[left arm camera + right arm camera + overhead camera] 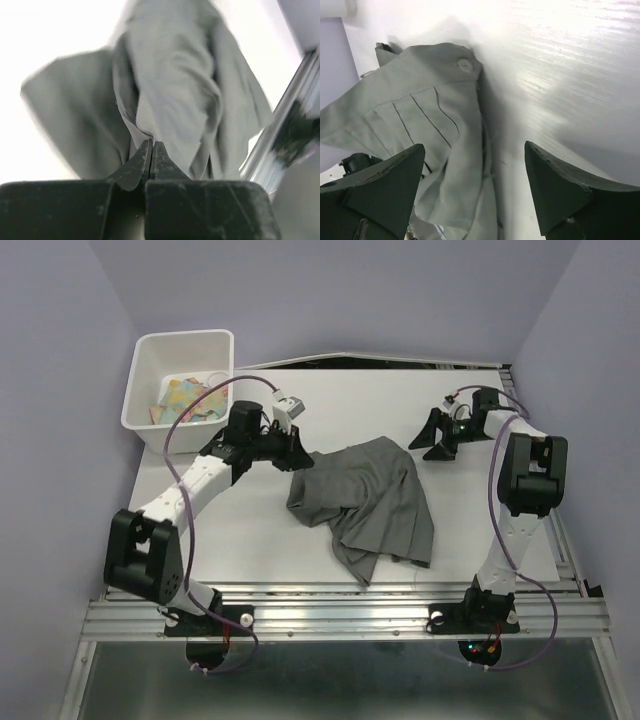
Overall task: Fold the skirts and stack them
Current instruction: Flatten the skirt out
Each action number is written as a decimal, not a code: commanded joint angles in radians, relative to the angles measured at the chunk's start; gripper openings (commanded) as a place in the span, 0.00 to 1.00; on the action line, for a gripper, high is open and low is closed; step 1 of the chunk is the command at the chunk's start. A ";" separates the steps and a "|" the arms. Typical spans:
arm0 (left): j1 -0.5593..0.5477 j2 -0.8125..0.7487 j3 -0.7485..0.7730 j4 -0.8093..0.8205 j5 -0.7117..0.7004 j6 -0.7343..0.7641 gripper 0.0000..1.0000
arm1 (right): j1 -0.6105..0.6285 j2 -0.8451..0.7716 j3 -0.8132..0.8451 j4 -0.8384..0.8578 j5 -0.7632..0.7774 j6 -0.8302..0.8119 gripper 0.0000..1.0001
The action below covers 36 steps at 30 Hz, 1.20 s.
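On the white table point(250, 530), a single grey skirt point(375, 505) is lying in a rumpled heap, and pale lavender walls point(70, 360) are closing the space in on three sides. A white bin point(185, 335) is sitting behind the left gripper point(303, 457), at the table's far corner, with some colourful items inside that are too small to make out. A metal rail point(350, 615) is running along the near edge, where both arm bases are bolted.

The left arm is reaching forward and inward, its forearm raised well above the surface. The left gripper point(151, 145) is pressing its jaws together on a raised fold of the skirt point(175, 75). The cloth is gathering into creases right at the fingertips and spreading away beyond them. To the right of those jaws the rest of the cloth is fanning out toward the near edge.

The right arm is standing upright from its base and bending over at the elbow, pointing its wrist inward. The right gripper point(432, 440) is hovering with its jaws spread wide and nothing between them but bare table and the edge of the cloth below. In the right wrist view, the skirt point(420, 115) is lying ahead of the right gripper point(472, 150) and toward the left finger. It is showing stitched pleats and a small button point(465, 64) at its waistband. Ahead of the right finger, the tabletop is glaring under strong light.
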 commanded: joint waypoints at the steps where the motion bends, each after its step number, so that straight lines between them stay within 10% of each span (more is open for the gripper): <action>1: -0.149 -0.232 0.039 -0.214 -0.029 0.534 0.00 | -0.019 -0.054 0.072 0.007 -0.055 -0.066 0.87; 9: -0.437 -0.537 -0.168 -0.487 -0.191 1.185 0.00 | -0.030 -0.070 0.110 -0.158 -0.199 -0.338 0.90; 15: -0.557 -0.603 -0.246 -0.554 -0.282 1.410 0.00 | 0.065 -0.036 0.135 -0.150 -0.224 -0.350 0.88; 24: -0.586 -0.553 -0.272 -0.497 -0.282 1.312 0.00 | 0.289 0.108 0.268 0.132 -0.099 -0.032 0.77; 36: -0.577 -0.562 -0.269 -0.448 -0.313 1.166 0.00 | 0.475 0.340 0.449 0.096 -0.083 -0.025 0.78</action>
